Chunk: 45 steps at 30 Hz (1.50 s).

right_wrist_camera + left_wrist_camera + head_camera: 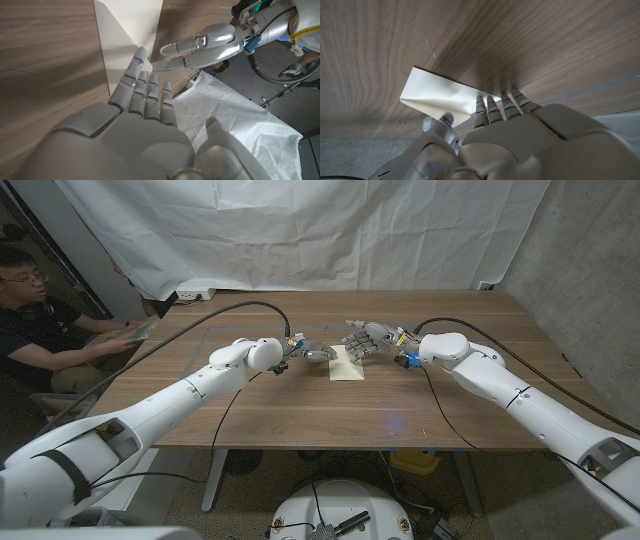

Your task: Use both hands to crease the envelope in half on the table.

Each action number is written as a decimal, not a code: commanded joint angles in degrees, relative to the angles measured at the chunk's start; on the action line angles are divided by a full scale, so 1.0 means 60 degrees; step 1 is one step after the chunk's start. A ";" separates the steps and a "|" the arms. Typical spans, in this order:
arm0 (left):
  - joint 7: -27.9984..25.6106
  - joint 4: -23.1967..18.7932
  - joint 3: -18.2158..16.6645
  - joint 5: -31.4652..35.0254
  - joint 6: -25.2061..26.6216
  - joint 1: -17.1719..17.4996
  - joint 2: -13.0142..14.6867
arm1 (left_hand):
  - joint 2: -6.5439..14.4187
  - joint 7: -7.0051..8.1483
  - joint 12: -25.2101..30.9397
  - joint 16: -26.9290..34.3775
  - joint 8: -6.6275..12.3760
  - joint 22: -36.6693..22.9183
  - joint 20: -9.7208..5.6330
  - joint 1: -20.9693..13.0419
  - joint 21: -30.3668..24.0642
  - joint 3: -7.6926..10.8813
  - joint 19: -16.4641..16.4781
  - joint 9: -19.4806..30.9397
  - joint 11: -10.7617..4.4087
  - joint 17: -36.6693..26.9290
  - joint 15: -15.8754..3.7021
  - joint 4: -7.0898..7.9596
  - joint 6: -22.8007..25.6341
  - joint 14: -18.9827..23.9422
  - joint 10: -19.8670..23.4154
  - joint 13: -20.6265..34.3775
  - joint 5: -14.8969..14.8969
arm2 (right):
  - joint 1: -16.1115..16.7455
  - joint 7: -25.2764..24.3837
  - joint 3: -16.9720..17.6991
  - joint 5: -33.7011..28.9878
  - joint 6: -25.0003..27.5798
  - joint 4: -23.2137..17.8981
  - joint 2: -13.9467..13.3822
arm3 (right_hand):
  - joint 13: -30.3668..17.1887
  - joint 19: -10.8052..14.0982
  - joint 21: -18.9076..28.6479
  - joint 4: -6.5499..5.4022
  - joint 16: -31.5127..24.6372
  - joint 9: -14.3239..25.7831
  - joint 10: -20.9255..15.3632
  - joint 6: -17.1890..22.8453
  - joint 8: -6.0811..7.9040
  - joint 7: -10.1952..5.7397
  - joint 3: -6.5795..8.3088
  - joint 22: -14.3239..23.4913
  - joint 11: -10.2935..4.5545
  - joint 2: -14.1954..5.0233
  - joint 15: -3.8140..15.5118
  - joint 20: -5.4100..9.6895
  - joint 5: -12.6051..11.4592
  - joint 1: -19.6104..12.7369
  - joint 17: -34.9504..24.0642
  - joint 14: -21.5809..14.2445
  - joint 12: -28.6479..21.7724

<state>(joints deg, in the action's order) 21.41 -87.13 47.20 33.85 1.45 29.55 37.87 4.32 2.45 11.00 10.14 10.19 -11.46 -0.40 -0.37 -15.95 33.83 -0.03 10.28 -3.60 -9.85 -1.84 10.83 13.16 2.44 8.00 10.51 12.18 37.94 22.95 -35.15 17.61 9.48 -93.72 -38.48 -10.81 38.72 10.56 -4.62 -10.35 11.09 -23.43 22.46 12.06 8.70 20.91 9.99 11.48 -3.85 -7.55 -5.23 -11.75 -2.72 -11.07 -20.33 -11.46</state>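
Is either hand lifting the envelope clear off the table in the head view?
No. The envelope lies on the table between the left hand and the right hand.

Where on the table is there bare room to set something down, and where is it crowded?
Bare wood lies on the table along the near edge in front of both forearms, and at the far right corner. It is crowded mid-table, where the left hand and right hand close around the envelope.
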 commanded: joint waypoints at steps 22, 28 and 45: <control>-0.0043 -0.0315 -0.0084 -0.0015 0.0127 0.0185 0.0144 | 0.0819 0.0016 0.0065 0.0046 0.0064 -0.0002 -0.0090 0.0005 0.0026 -0.0041 0.0036 0.0011 -0.0013 -0.0036 -0.0197 -0.0024 -0.0031 -0.0028 0.0004 0.0025 0.0071 | -0.0680 -0.0773 -0.1325 -0.4235 -0.1467 0.0257 0.0168 | -0.0055 -0.0017 0.0131 -0.0455 -0.0191 0.0051 -0.1493 0.2232 0.0619 0.0227 -0.0304 0.0005 -0.0154 0.0047 0.0638 0.0303 -0.0230 0.0247 0.0025 -0.0391 -0.0448; -0.0052 -0.0352 -0.0104 -0.0024 0.0146 0.0216 0.0177 | 0.0819 0.0004 0.0064 0.0048 0.0068 -0.0002 -0.0087 0.0005 0.0026 -0.0047 0.0038 0.0011 -0.0016 -0.0035 -0.0198 -0.0024 -0.0025 -0.0025 -0.0003 0.0025 0.0072 | -0.0796 -0.0693 -0.1488 -0.4535 -0.1438 0.0454 0.0303 | -0.0056 0.0069 0.0156 -0.0483 -0.0201 0.0044 -0.1672 0.2464 0.0660 0.0289 -0.0324 0.0000 -0.0098 0.0039 0.0672 0.0323 -0.0260 0.0232 0.0033 -0.0493 -0.0487; -0.0086 -0.0260 -0.0112 -0.0097 0.0009 0.0202 0.0206 | 0.0821 0.0008 0.0065 0.0050 0.0069 -0.0002 -0.0089 0.0004 0.0029 -0.0062 0.0038 0.0011 -0.0002 -0.0035 -0.0196 -0.0024 -0.0031 -0.0020 -0.0012 0.0025 0.0076 | -0.0763 -0.1030 -0.1556 -0.4601 -0.1539 0.1396 0.0814 | -0.0057 0.0109 0.0146 -0.0511 -0.0175 0.0033 -0.1910 0.2742 0.0680 0.0346 -0.0354 -0.0010 0.0002 0.0033 0.0761 0.0355 -0.0312 0.0198 0.0047 -0.0586 -0.0526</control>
<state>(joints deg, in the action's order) 21.06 -89.03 46.66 33.56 2.01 30.71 38.88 4.32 2.52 10.83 10.15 10.41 -11.34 -0.40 -0.37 -15.93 33.69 -0.03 10.30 -3.69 -9.87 -2.05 10.67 13.05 2.24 7.90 10.56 12.18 33.22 18.06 -44.33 -10.07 0.94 -88.78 -35.45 -11.08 38.86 11.10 -7.20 -11.25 11.17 -34.16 38.31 15.94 10.64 18.66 9.89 11.43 -3.37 -3.39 -3.26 -13.36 -1.77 -10.65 -23.34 -14.21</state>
